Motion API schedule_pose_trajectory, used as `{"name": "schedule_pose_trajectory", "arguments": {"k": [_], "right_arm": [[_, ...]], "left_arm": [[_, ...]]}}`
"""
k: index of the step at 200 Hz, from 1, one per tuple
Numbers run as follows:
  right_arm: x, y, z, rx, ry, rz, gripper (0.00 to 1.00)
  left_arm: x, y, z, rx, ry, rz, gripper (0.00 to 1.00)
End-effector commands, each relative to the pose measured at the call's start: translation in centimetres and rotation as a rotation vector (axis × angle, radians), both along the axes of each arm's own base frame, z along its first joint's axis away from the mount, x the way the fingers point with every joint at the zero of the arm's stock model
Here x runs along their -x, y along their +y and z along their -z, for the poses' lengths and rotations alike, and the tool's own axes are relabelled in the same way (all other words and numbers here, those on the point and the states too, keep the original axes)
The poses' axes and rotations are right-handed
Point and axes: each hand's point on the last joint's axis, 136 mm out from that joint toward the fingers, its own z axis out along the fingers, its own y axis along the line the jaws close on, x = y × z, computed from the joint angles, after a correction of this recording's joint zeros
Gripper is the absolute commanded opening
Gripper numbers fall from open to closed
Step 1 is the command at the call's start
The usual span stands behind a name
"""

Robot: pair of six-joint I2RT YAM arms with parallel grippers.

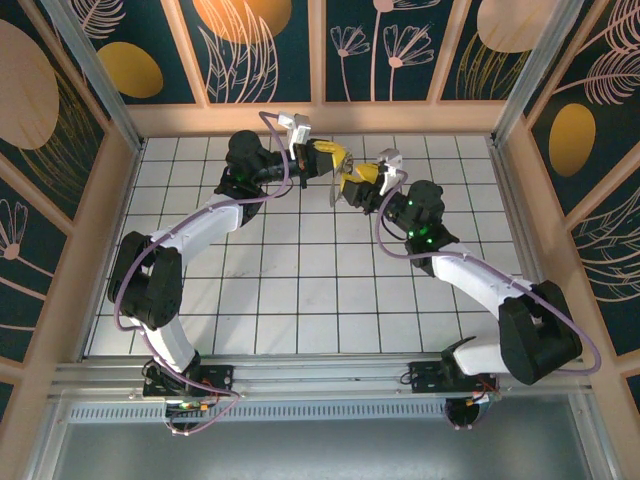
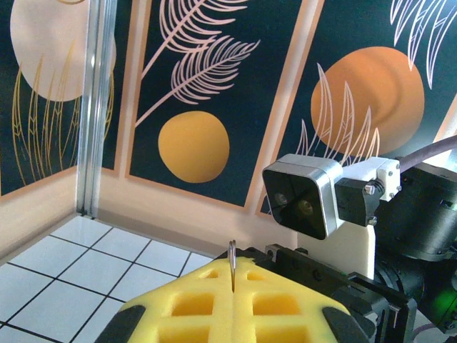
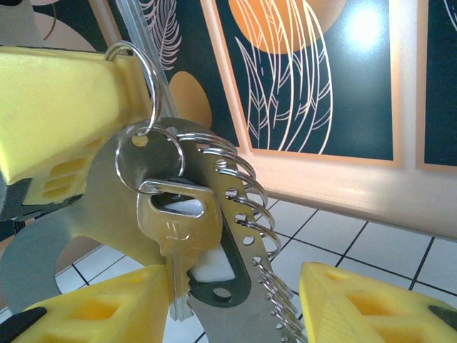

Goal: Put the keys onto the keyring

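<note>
Above tiled table (image 1: 300,300), left end effector (image 2: 233,271) pinches keyring (image 3: 154,86) with keys (image 3: 178,229) hanging

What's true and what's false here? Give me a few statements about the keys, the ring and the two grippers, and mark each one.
1. The left gripper is shut on the thin metal keyring. True.
2. The silver key lies flat on the table. False: it hangs in the air below the keyring.
3. The right gripper has its jaws open, with the silver key hanging between its yellow fingers. True.
4. The two grippers are far apart, at opposite sides of the table. False: they meet close together over the far middle of the table.
</note>
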Motion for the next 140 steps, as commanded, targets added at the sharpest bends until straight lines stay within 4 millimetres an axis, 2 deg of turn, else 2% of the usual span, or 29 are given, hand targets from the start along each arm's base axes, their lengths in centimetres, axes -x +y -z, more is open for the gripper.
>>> {"name": "schedule_pose_trajectory", "arguments": {"k": [1, 19, 62, 90, 110, 140], "right_arm": [[-0.5, 0.2, -2.7, -0.020, -0.084, 0.010, 0.51], [-1.2, -0.3, -2.8, -0.020, -0.080, 0.055, 0.48], [-0.9, -1.5, -3.0, -0.020, -0.097, 0.081, 0.31], [-0.4, -1.4, -2.8, -0.011, -0.102, 0.064, 0.31], [-0.2, -1.3, -2.9, -0.012, -0.108, 0.047, 0.47], [-0.7, -1.3, -3.1, -0.024, -0.108, 0.062, 0.48]], "left_arm": [[1.1, 0.5, -2.8, 0.039, -0.069, 0.012, 0.00], [1.1, 0.5, -2.9, 0.039, -0.069, 0.013, 0.00], [1.1, 0.5, -2.9, 0.040, -0.067, 0.013, 0.00], [1.1, 0.5, -2.8, 0.036, -0.068, 0.012, 0.00], [1.1, 0.5, -2.8, 0.035, -0.068, 0.013, 0.00], [1.1, 0.5, -2.8, 0.034, -0.066, 0.013, 0.00]]}}
